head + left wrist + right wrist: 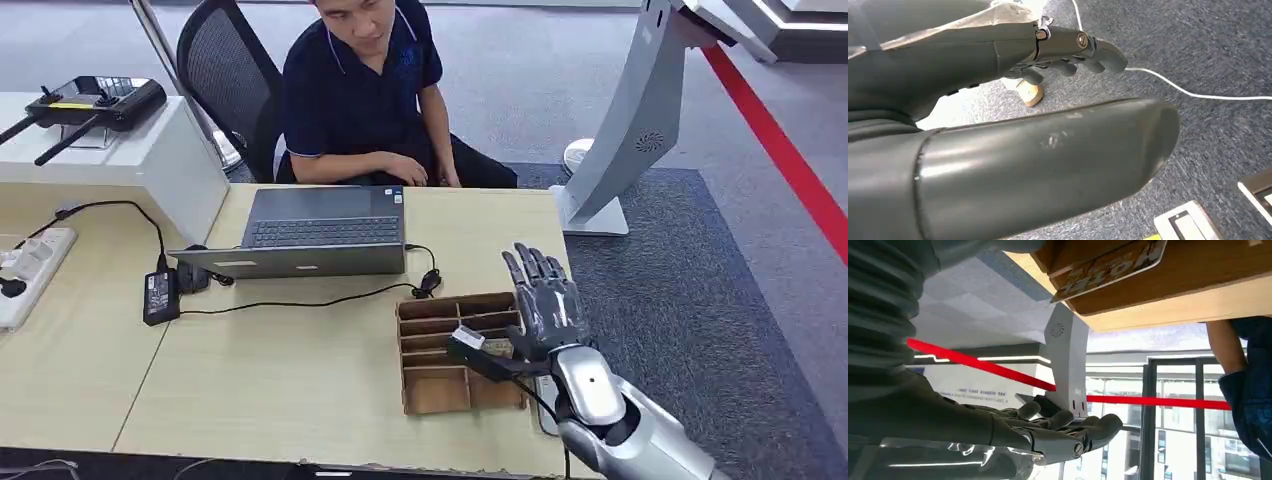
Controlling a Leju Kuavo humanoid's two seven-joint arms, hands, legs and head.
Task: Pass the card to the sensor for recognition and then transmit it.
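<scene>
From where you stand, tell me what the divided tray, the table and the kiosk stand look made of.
Divided tray: brown corrugated cardboard by the look, matte, thin slotted partitions.
Table: pale wood-grain top, likely laminate; smooth, low sheen, with a seam line.
Kiosk stand: smooth light grey shell, painted metal or plastic, cannot tell which; round perforated grille on its side.

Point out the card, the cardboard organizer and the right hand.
card [497,347], head view, its pale face.
cardboard organizer [436,392], head view, bare lower compartment.
right hand [545,305], head view, back of the hand.
</scene>
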